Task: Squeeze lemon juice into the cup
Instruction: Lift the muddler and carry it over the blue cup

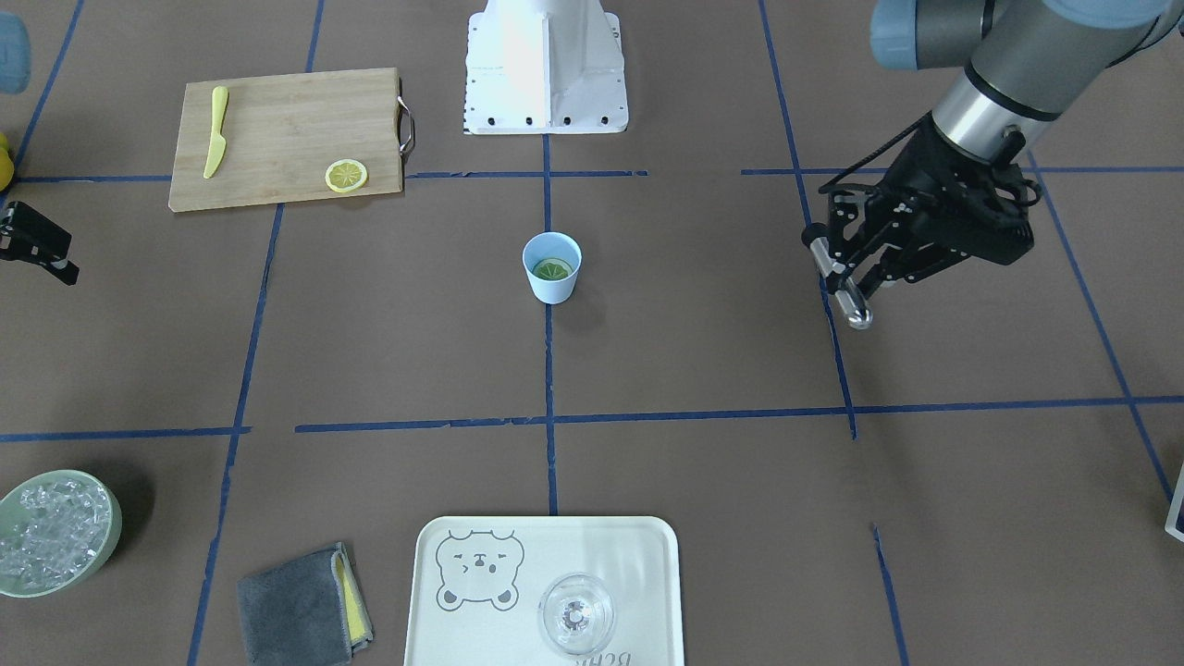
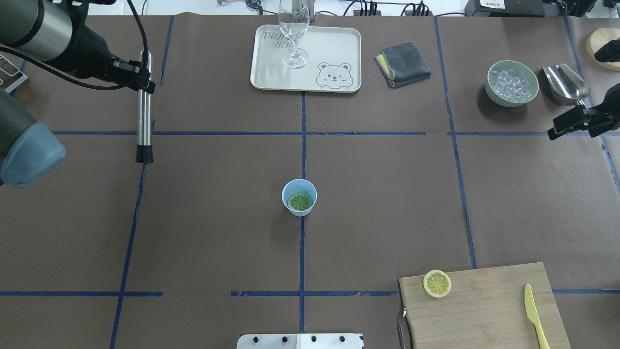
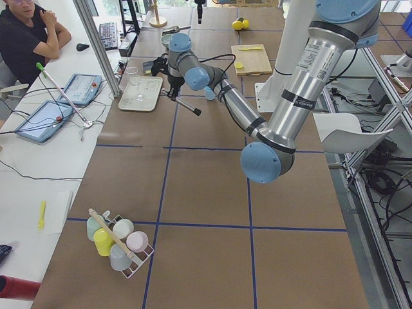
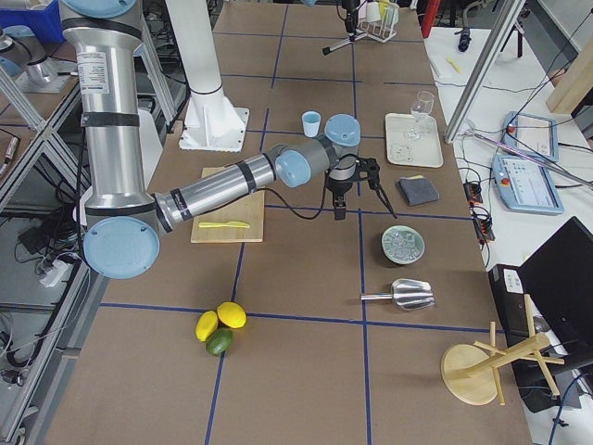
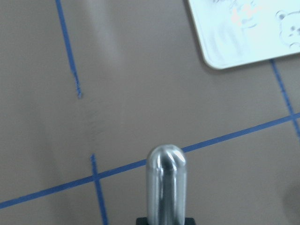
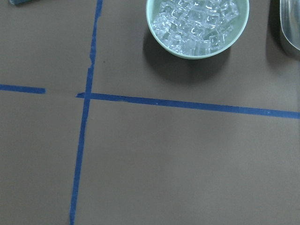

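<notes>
The light blue cup (image 2: 299,196) stands at the table's centre, also in the front view (image 1: 552,268). One lemon slice (image 2: 299,201) lies inside it, greenish in shade. A second lemon slice (image 2: 437,283) lies on the wooden cutting board (image 2: 484,300). My left gripper (image 2: 140,77) is far to the cup's left, shut on a steel rod with a black tip (image 2: 144,121). The rod's rounded end shows in the left wrist view (image 5: 166,183). My right gripper (image 2: 557,130) is open and empty at the table's right edge, near the ice bowl.
A cream bear tray (image 2: 334,43) with a clear glass (image 2: 294,34) is at the far middle. A grey cloth (image 2: 403,63), a green bowl of ice (image 2: 512,83) and a metal scoop (image 2: 565,82) are far right. A yellow knife (image 2: 535,315) lies on the board.
</notes>
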`<act>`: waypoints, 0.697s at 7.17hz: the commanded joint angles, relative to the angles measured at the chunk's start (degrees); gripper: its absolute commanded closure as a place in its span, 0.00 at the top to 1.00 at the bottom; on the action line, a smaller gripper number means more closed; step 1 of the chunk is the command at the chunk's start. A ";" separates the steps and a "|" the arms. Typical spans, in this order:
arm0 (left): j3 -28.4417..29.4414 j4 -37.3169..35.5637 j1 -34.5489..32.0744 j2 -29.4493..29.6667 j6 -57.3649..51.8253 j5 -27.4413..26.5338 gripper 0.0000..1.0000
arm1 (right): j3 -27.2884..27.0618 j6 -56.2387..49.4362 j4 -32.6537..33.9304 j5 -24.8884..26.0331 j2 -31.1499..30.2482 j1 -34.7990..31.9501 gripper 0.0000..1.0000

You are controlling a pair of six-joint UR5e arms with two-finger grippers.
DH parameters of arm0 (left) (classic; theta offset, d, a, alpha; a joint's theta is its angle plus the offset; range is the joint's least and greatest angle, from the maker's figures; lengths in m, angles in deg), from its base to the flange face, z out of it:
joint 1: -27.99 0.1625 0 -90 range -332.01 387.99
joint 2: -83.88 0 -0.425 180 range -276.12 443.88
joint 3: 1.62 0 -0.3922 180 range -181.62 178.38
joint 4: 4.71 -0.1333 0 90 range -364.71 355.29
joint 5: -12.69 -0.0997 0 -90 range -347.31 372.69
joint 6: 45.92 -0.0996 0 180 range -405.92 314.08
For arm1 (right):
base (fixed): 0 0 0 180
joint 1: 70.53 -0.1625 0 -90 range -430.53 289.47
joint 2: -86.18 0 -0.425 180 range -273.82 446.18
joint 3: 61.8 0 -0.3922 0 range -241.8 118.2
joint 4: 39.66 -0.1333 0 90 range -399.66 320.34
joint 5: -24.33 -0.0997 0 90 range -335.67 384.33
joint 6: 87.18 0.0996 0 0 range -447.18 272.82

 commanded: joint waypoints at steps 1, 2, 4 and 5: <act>-0.50 13.81 3.35 0.28 7.15 -1.36 0.00 | 4.07 -10.51 0.01 -0.24 -2.08 -4.28 1.00; -1.98 16.11 4.57 0.28 7.15 -5.20 0.00 | 6.37 -14.92 0.10 -0.68 -2.00 -6.83 1.00; -2.61 24.53 8.70 -0.33 9.86 -12.77 0.00 | 9.89 -21.61 0.10 -1.13 -2.17 -10.62 1.00; -4.44 25.09 13.67 -1.64 10.14 -21.06 0.00 | 12.95 -25.30 0.10 -1.56 -2.09 -12.38 1.00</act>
